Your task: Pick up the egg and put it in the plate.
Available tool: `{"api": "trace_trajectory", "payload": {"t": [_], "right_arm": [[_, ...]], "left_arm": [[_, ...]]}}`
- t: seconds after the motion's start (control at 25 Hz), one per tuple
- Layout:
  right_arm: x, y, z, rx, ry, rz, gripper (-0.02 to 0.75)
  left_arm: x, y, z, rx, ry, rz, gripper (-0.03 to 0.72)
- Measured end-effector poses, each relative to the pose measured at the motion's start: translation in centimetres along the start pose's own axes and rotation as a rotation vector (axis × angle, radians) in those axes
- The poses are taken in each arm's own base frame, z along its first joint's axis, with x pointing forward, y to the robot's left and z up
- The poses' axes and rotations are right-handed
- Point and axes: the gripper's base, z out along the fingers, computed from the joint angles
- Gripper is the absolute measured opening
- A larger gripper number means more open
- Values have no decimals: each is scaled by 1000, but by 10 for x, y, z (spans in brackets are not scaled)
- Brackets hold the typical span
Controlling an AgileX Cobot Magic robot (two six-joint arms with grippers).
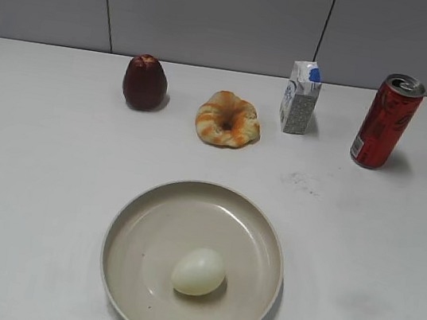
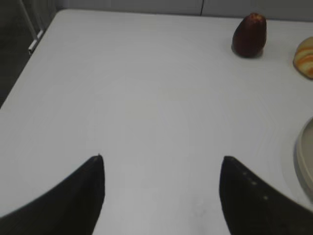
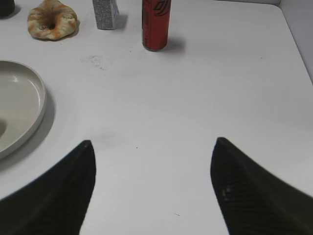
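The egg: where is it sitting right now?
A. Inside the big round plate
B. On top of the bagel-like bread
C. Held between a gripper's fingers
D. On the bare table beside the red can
A. In the exterior view the egg lies inside the plate, slightly toward its near side, and both wrist views show open grippers, left and right, holding nothing over bare table.

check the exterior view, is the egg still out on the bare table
No, the egg lies inside the plate, toward its near side, not on the table.
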Motion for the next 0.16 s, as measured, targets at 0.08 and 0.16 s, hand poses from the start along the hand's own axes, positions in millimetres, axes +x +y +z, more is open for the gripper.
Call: {"api": "trace_trajectory", "payload": {"t": [0.08, 0.16], "right_arm": [[0, 0, 0, 0, 0, 0, 554], [0, 0, 0, 0, 0, 0, 554]], "left_arm": [[4, -1, -4, -1, -27, 4, 545], [4, -1, -4, -2, -34, 6, 543]]}}
